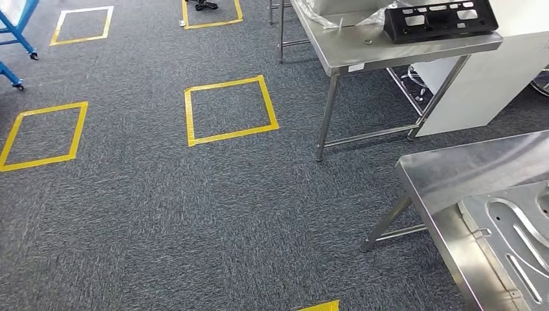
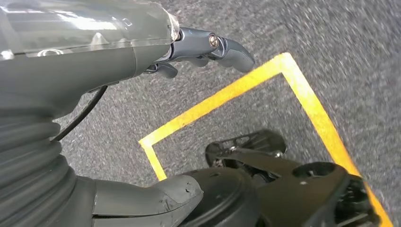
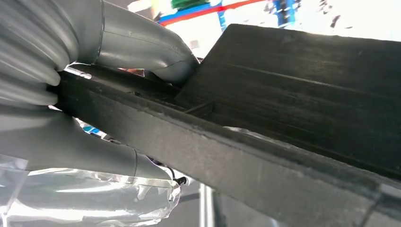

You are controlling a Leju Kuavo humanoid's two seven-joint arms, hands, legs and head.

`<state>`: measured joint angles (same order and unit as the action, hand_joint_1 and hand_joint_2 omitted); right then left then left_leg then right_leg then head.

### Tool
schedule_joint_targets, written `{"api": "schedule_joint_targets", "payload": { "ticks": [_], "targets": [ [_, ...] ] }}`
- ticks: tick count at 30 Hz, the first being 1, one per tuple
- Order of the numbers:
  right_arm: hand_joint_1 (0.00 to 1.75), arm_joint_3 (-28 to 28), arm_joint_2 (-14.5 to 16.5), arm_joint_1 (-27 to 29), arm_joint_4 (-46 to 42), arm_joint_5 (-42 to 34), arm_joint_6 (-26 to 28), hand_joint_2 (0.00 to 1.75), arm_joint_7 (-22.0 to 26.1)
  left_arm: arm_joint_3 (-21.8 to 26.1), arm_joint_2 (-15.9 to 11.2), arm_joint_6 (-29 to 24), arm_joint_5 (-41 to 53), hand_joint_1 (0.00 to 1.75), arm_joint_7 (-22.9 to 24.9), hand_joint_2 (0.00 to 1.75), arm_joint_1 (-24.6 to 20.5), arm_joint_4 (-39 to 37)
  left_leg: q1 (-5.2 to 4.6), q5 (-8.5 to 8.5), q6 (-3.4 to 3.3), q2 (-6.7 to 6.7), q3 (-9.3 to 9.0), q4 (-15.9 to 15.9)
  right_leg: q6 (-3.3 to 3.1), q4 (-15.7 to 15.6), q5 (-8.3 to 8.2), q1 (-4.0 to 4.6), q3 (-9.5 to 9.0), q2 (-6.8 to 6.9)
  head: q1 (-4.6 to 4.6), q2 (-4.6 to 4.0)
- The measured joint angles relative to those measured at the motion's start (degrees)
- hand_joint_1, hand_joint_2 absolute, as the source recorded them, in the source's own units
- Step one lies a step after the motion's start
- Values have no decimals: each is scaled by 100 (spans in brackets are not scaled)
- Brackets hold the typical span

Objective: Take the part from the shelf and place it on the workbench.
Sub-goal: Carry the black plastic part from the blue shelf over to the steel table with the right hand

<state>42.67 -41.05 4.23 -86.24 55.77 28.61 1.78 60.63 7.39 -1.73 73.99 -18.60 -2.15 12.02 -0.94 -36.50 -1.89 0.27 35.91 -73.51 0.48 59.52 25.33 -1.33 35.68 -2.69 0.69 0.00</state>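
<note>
Right robot hand (image 3: 94, 109) grips the black part (image 3: 283, 118), thumb on top.

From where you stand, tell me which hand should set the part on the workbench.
Right. The right hand already grips the black part; the left hand hangs over the carpet holding nothing, and the workbench stands to the robot's right.

The left hand (image 2: 156, 52) hangs low over the floor, holding nothing; its dark fingers (image 2: 227, 47) are gently bent and lie apart from the thick thumb. The right hand (image 3: 94, 94) grips a black part (image 3: 265, 127), thumb above and fingers seemingly wrapped beneath, though they are mostly hidden.
</note>
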Motion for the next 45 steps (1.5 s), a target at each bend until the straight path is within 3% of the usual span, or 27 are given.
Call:
{"api": "schedule_joint_targets", "payload": {
  "ticks": [2, 4, 5, 7, 9, 11, 13, 14, 15, 17, 19, 20, 22, 24, 26, 28, 29, 30, 31, 33, 35, 37, 38, 40, 42, 44, 45],
  "targets": [
    [175, 117, 19, 25, -18, 0, -39, 175, 87, 14, -3, 0, -2, 0, 7, 175, 3, 1, -24, 422, -93, -195, -353, 765, 3, 1, -25, 8, 8, -154, 3, 0],
    [175, 160, 76, 19, -46, 108, -60, 175, 125, 24, -9, 0, -2, 0, 23, 175, 2, 1, -43, 651, -155, -418, -633, 1387, 43, -5, -66, -7, 24, -298, -1, 0],
    [175, 157, 116, 13, -56, 212, -63, 175, 113, 29, -13, -1, 0, 0, 33, 175, -2, 2, -52, 669, -170, -461, -680, 1506, 76, -13, -92, -25, 39, -370, -5, 0],
    [175, 105, 181, -7, -58, 509, -45, 175, 15, 40, -8, -7, 12, 0, 47, 175, -20, 1, -50, 730, -198, -313, -711, 1595, 157, -48, -149, -53, 66, -503, -18, 0],
    [175, -29, 241, -78, -23, 833, 28, 175, -143, 49, 1, -16, 34, 0, 49, 175, -43, 1, -34, 849, -256, -146, -752, 1749, 197, 53, -58, -36, 146, -330, -4, 0],
    [175, -258, 326, -212, 45, 1092, 128, 175, -296, 54, 4, -30, 57, 0, 48, 175, -53, 0, -30, 931, -285, 20, -744, 1841, 220, 551, 283, -17, 373, 44, 19, 0],
    [175, -540, 427, -314, 135, 1303, 188, 175, -412, 57, 5, -36, 79, 0, 49, 175, -48, 0, -34, 949, -277, 180, -700, 1842, 276, 1179, 590, -54, 609, 218, 26, 0],
    [175, -664, 476, -336, 179, 1392, 199, 175, -451, 58, 6, -35, 89, 0, 49, 175, -46, 0, -32, 949, -268, 257, -677, 1828, 308, 1312, 621, -83, 632, 252, 26, 0],
    [175, -767, 518, -355, 218, 1471, 202, 175, -483, 59, 11, -34, 97, 0, 50, 175, -47, 0, -28, 943, -254, 328, -653, 1803, 340, 1232, 550, -110, 547, 283, 26, 0],
    [175, -920, 572, -412, 283, 1603, 202, 175, -533, 60, 21, -32, 104, 0, 47, 175, -52, 0, -17, 900, -196, 455, -602, 1707, 400, 554, 275, -151, 123, 448, 26, 0],
    [175, -1092, 625, -493, 363, 1742, 181, 175, -585, 66, 20, -34, 112, 0, 38, 175, -59, 0, -34, 835, -110, 555, -572, 1596, 366, 12, 132, -129, -185, 630, 24, 0],
    [175, -1194, 648, -520, 405, 1831, 147, 175, -608, 70, 17, -36, 117, 0, 32, 175, -66, 0, -44, 812, -73, 604, -571, 1565, 321, -55, 144, -105, -213, 658, 21, 0],
    [175, -1396, 678, -544, 499, 2057, 59, 175, -648, 79, 15, -37, 137, 0, 20, 175, -87, 0, -47, 781, -16, 687, -581, 1541, 221, -29, 134, -86, -185, 539, 12, 0],
    [175, -1583, 692, -592, 619, 2277, 10, 175, -697, 90, 14, -37, 158, 0, 13, 175, -109, 0, -11, 656, 46, 492, -530, 1397, 145, -41, 105, -101, -160, 425, 7, 0],
    [175, -1761, 715, -663, 735, 2396, 7, 175, -745, 103, 13, -36, 170, 0, 9, 175, -110, 0, 27, 323, 85, 136, -283, 850, 79, -49, 75, -103, -130, 313, -4, 0],
    [175, -1893, 740, -708, 820, 2425, 8, 175, -763, 109, 14, -35, 175, 0, 8, 175, -92, 0, 37, -3, 84, 7, 84, 83, 46, -45, 57, -83, -96, 185, -14, 0],
    [175, -1940, 748, -717, 854, 2430, 9, 175, -766, 110, 14, -34, 176, 0, 8, 175, -82, 0, 38, -31, 76, -1, 193, -130, 39, -42, 50, -72, -86, 113, -14, 0],
    [175, -1976, 752, -726, 885, 2434, 9, 175, -770, 111, 15, -34, 176, 0, 9, 175, -74, 0, 39, 61, 58, -9, 200, -121, 37, -38, 45, -62, -81, 35, -14, 0],
    [175, -2002, 754, -735, 913, 2438, 9, 175, -773, 111, 15, -34, 176, 0, 9, 175, -71, 0, 39, 251, 32, -36, 98, 118, 39, -34, 41, -55, -81, -44, -13, 0],
    [175, -2039, 755, -751, 964, 2440, 9, 175, -779, 113, 10, -34, 176, 0, 9, 175, -68, 0, 40, 657, -29, -272, -256, 920, 59, -26, 28, -50, -75, -190, -13, 0],
    [175, -2072, 761, -774, 1004, 2440, 9, 175, -784, 114, 4, -35, 176, 0, 10, 175, -66, 0, 39, 816, -50, -455, -453, 1391, 112, -25, -3, -58, -45, -329, -9, 0],
    [175, -2104, 765, -784, 1038, 2440, 9, 175, -789, 114, 2, -35, 176, 0, 10, 175, -74, 0, 24, 836, -67, -367, -480, 1460, 198, -59, -57, -79, -12, -473, -7, 0],
    [175, -2118, 762, -778, 1055, 2440, 9, 175, -790, 114, 3, -35, 176, 0, 10, 175, -82, 0, 24, 870, -97, -292, -494, 1501, 233, -66, -67, -92, 1, -475, -5, 0],
    [175, -2146, 755, -796, 1086, 2440, 9, 175, -789, 114, 4, -35, 176, 0, 9, 175, -90, 0, 34, 951, -173, -135, -514, 1609, 273, 110, 74, -75, 103, -195, 23, 0],
    [175, -2175, 752, -833, 1114, 2440, 9, 175, -791, 115, 4, -36, 176, 0, 8, 175, -80, 0, 28, 987, -209, 17, -498, 1648, 292, 724, 436, -54, 376, 165, 52, 0],
    [175, -2213, 763, -839, 1144, 2444, 5, 175, -792, 116, 4, -37, 176, 0, 9, 175, -67, 0, 15, 987, -211, 167, -468, 1632, 320, 1327, 668, -60, 622, 248, 57, 0],
    [175, -2234, 772, -838, 1164, 2457, 0, 175, -790, 116, 4, -37, 177, 0, 10, 175, -63, 0, 11, 983, -208, 240, -457, 1622, 330, 1374, 636, -62, 618, 259, 57, 0]
  ]
}}
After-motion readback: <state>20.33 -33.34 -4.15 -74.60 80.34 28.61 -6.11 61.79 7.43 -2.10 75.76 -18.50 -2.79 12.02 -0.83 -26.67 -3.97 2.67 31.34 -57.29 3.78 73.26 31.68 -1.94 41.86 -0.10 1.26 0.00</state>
